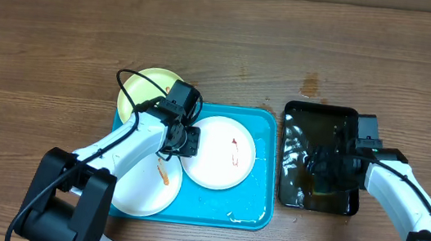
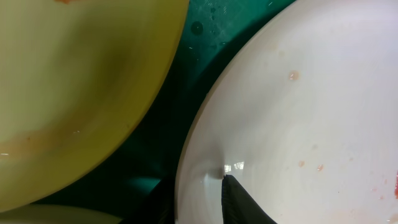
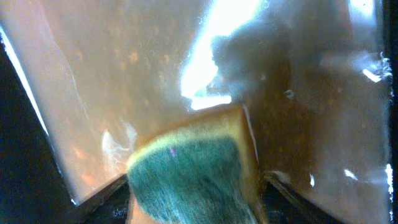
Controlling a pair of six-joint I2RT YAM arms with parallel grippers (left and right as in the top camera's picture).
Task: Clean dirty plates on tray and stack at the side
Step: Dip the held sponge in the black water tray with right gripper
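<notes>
Arm pose: I read the left arm stretched from the near edge onto the turquoise tray [image 1: 259, 200]. The left gripper [image 1: 184, 140] is clamped narrow on the rim of the middle white plate [image 1: 224, 153], with one finger [image 2: 242, 199] on top.

The right arm bends inward over the black tray [image 1: 320, 109]. The right gripper [image 1: 330, 163] straddles a yellow-and-green sponge [image 3: 193, 168] in brown liquid [image 3: 124, 74]; I cannot tell whether its jaws press it.

Tray contents: that plate; a second white plate [image 1: 141, 190] at the near-left corner, smeared orange; and a yellow-green plate [image 1: 145, 91] overhanging the far-left rim.
</notes>
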